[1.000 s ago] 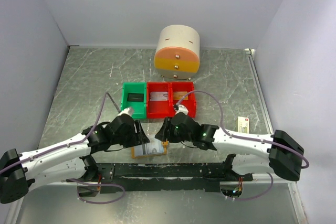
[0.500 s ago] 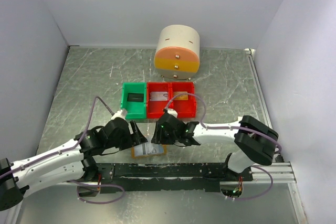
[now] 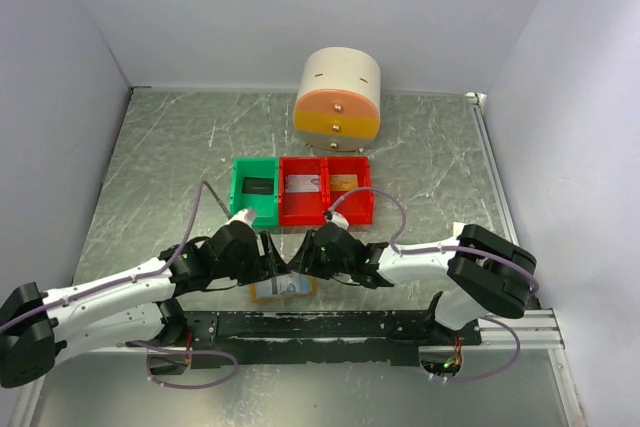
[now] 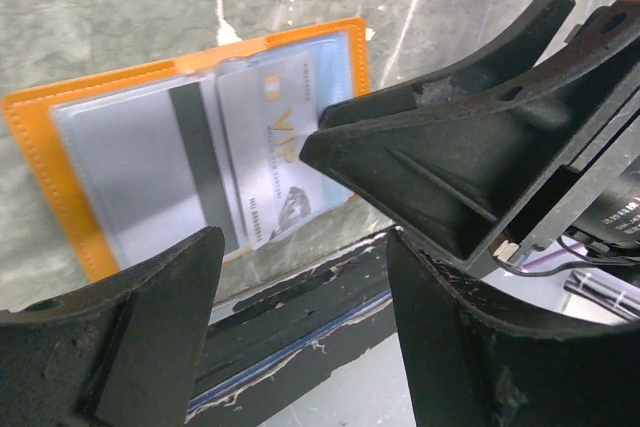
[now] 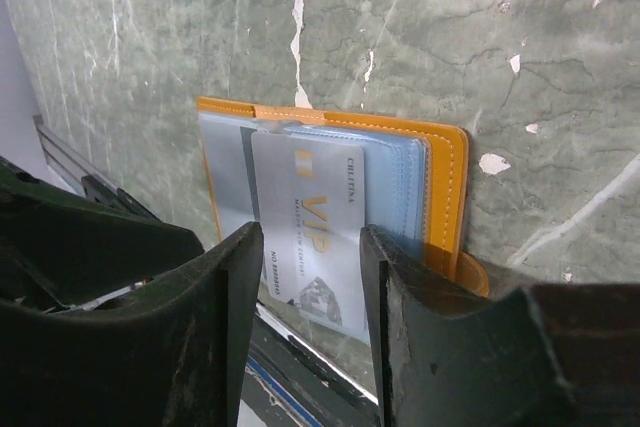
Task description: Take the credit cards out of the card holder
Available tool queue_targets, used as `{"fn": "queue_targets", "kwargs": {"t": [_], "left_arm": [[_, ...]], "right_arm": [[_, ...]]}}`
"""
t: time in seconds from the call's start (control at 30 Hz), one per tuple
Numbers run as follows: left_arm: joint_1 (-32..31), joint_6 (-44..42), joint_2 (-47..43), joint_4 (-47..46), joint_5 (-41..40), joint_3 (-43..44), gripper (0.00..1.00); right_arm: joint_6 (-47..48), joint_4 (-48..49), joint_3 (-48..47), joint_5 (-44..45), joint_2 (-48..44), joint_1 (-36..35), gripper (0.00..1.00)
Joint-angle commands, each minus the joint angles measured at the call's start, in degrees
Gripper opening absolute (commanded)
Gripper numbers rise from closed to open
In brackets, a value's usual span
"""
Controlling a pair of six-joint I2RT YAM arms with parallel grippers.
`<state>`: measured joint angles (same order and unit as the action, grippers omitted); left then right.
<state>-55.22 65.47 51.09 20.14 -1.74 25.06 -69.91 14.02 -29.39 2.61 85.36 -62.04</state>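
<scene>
Both open, left gripper [image 4: 300, 257] and right gripper [image 5: 308, 247] crowd the holder [image 5: 448, 177], so they might collide or drag it along.

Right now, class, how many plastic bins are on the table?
3: the green bin at the row's left, the middle red bin, then the right red bin. None appears hidden.

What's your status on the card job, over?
Left gripper open, right gripper open, both over card holder. VIP card sticking out, striped card pocketed. Nothing blocking.
</scene>
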Motion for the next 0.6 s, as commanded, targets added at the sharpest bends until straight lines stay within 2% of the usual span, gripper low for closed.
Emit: {"fn": "queue_targets", "kwargs": {"t": [0.0, 0.1, 0.2, 0.37, 0.57], "left_arm": [[0.6, 1.77, 3.41, -12.41, 7.7, -2.25, 0.77], [2.11, 3.41, 5.16, -20.94, 12.41, -4.95, 0.78], [3.9, 3.19, 6.26, -20.77, 13.42, -5.65, 0.78], [7.42, 4.0, 7.25, -27.56, 18.69, -9.47, 0.77], [7.71, 3.11, 8.23, -26.42, 19.57, -10.33, 0.72]], "right_arm": [[1.26, -12.66, 2.93, 2.31, 1.73, -0.04, 0.45], [1.68, -13.8, 1.97, 2.01, 2.53, -0.02, 0.46], [1.48, -13.5, 1.92, 1.55, 2.66, 0.0, 0.46], [0.2, -10.79, 3.66, 0.76, 1.87, 0.08, 0.46], [0.75, -11.66, 2.81, 0.67, 2.52, 0.08, 0.46]]}}
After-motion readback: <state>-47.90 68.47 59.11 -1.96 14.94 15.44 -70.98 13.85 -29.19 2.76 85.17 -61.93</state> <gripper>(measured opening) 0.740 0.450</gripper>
